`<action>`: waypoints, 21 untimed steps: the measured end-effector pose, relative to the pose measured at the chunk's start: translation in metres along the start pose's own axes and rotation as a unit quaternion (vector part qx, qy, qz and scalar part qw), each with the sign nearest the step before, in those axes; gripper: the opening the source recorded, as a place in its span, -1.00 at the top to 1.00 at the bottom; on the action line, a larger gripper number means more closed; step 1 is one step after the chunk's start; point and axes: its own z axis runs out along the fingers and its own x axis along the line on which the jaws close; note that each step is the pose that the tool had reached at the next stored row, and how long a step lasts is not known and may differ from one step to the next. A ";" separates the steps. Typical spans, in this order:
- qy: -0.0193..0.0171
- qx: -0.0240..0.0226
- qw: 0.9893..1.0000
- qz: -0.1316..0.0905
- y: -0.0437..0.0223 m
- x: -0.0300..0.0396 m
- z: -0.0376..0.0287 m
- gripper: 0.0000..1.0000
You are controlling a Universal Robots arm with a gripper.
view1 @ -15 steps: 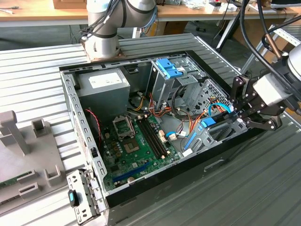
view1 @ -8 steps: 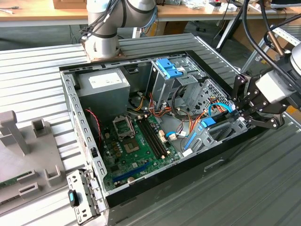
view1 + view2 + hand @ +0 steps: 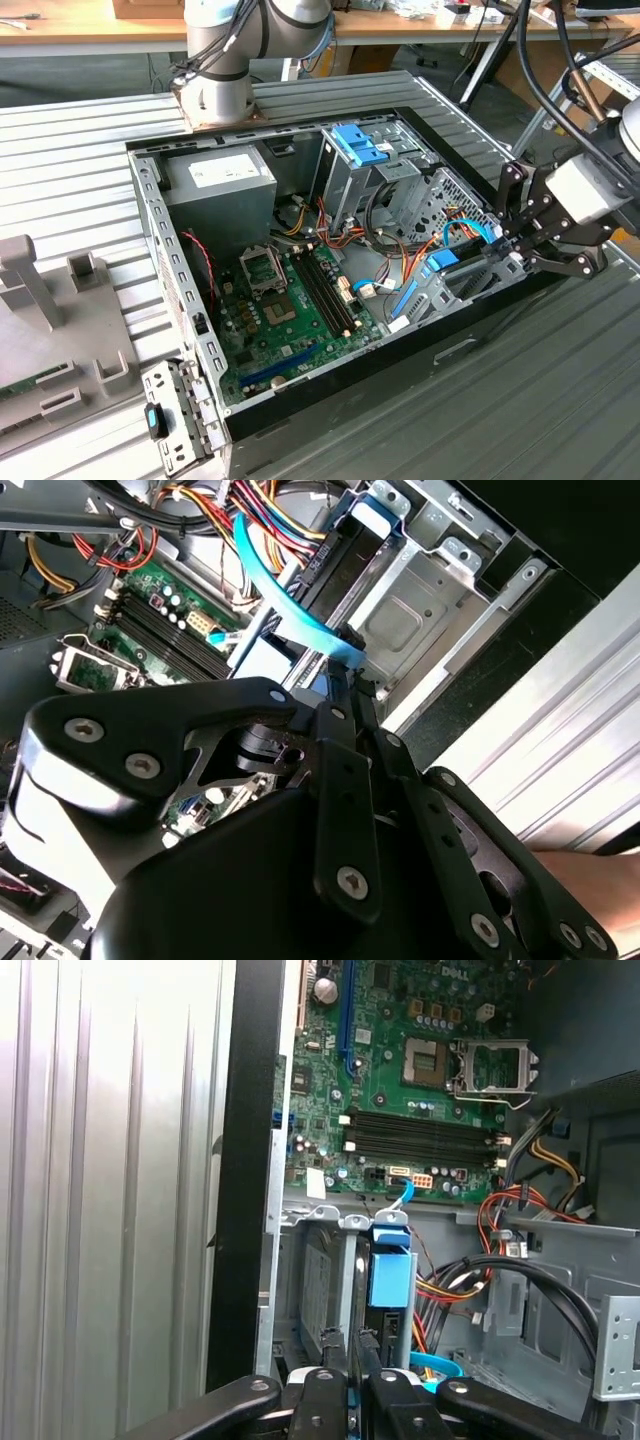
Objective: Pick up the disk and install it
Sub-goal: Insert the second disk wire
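The black multi-link tool (image 3: 512, 250) hangs at the rim of the open grey computer case (image 3: 160, 250), on the side toward the exterior view's right, over the drive bay near the case's corner. Its fingers (image 3: 352, 1360) are pressed close together on the thin upper edge of the flat grey-metal disk with blue plastic carrier rails (image 3: 390, 1278), which stands on edge inside the metal drive bay (image 3: 310, 1290), beside the green motherboard (image 3: 290, 310). A light blue flat data cable (image 3: 290, 605) loops just beside the fingertips. The case lies on the ribbed grey metal surface (image 3: 80, 160); the robot's base (image 3: 215, 95) stands at the surface's far edge.
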 end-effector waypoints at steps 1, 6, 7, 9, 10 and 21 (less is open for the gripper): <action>0.000 0.000 1.000 0.000 0.0000 0.0003 0.0016 0.65; 0.000 0.000 1.000 0.000 0.0000 0.0003 0.0017 0.65; 0.000 0.000 1.000 0.000 0.0000 0.0004 0.0017 0.65; 0.000 0.000 1.000 0.000 0.0000 0.0004 0.0018 0.79; 0.000 0.000 1.000 0.000 0.0000 0.0004 0.0018 0.79; 0.012 -0.001 1.000 0.000 0.0059 -0.0062 0.0033 0.79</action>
